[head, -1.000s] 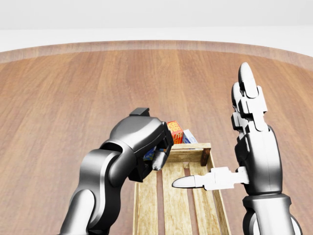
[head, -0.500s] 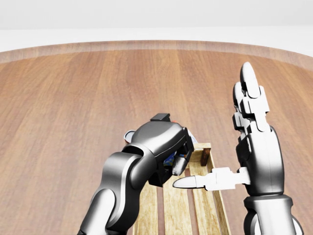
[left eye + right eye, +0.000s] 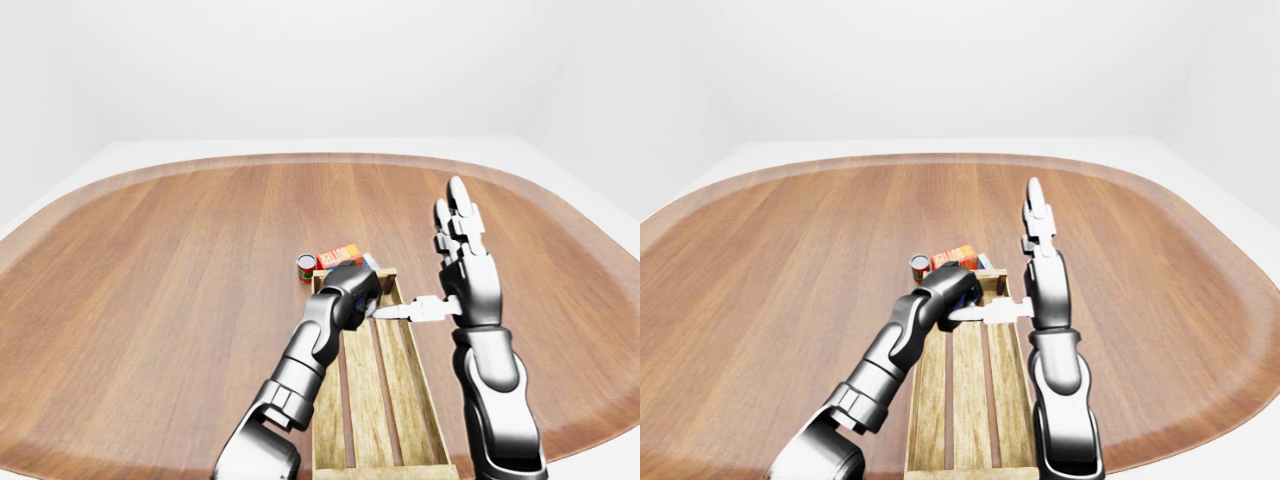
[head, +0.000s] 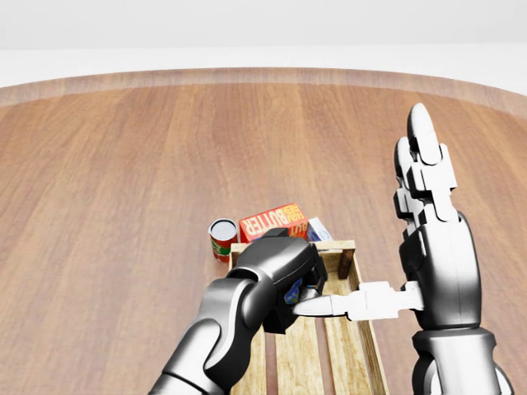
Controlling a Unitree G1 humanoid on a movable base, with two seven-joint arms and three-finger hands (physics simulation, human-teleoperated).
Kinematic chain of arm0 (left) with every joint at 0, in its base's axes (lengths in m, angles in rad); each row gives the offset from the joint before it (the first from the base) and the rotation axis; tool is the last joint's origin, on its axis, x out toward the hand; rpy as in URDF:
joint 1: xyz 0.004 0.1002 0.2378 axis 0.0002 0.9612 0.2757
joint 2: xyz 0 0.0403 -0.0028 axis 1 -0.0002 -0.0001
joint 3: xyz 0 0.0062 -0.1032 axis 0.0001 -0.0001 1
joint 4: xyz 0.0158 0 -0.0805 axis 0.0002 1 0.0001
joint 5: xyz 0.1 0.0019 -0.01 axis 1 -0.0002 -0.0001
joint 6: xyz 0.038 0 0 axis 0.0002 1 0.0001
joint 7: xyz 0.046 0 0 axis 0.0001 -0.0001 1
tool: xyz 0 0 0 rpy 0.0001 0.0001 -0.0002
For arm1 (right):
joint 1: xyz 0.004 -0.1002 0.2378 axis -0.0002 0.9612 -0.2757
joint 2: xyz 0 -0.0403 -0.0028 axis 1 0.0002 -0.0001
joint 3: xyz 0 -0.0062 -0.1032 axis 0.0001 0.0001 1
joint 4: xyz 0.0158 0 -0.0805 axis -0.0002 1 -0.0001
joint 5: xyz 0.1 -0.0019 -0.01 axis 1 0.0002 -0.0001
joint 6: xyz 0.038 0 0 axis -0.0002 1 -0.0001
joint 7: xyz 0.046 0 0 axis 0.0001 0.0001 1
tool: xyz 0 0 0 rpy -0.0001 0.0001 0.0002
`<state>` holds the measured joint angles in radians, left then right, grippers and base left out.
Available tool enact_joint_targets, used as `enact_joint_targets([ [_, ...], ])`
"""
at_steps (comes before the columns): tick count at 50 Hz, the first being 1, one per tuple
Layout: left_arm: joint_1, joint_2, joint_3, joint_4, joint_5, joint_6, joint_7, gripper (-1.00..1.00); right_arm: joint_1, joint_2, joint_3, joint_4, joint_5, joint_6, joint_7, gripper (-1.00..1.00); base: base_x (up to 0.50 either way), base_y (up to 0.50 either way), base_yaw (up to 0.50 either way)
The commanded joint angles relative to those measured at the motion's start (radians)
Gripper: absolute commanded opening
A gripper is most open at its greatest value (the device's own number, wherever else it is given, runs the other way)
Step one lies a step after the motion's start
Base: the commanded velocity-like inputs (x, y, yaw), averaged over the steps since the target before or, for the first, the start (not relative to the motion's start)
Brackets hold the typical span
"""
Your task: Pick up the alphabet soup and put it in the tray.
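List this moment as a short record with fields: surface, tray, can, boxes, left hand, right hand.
surface: round wooden table
tray: slatted wooden tray, running to the head view's bottom edge
can: red can, upright on the table, just outside the tray's top-left corner
boxes: orange butter box and a blue-white box, beyond the tray's top end
left hand: left hand over the tray's top end, something blue in its fingers; grip unclear
right hand: right hand open, fingers upright, thumb pointing toward the left hand
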<state>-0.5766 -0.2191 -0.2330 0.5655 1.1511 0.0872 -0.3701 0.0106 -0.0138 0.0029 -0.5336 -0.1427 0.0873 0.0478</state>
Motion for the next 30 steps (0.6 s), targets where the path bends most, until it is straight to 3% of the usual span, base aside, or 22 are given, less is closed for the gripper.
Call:
enact_joint_targets([
  [1,-0.088,0.006,0.026,0.276,-0.100,0.000,0.153,-1.00,0.002,0.000,-0.003,-0.006,0.002,0.000,-0.001,1.00,0.00,0.00,0.00],
  [9,-0.130,0.005,0.034,0.396,-0.130,0.000,0.207,-1.00,0.002,0.000,-0.004,-0.010,0.003,0.000,-0.001,1.00,0.00,0.00,0.00],
  [30,-0.189,-0.021,0.034,0.549,-0.157,0.000,0.248,-1.00,0.002,-0.001,-0.008,-0.004,0.010,0.000,-0.001,1.00,0.00,0.00,0.00],
])
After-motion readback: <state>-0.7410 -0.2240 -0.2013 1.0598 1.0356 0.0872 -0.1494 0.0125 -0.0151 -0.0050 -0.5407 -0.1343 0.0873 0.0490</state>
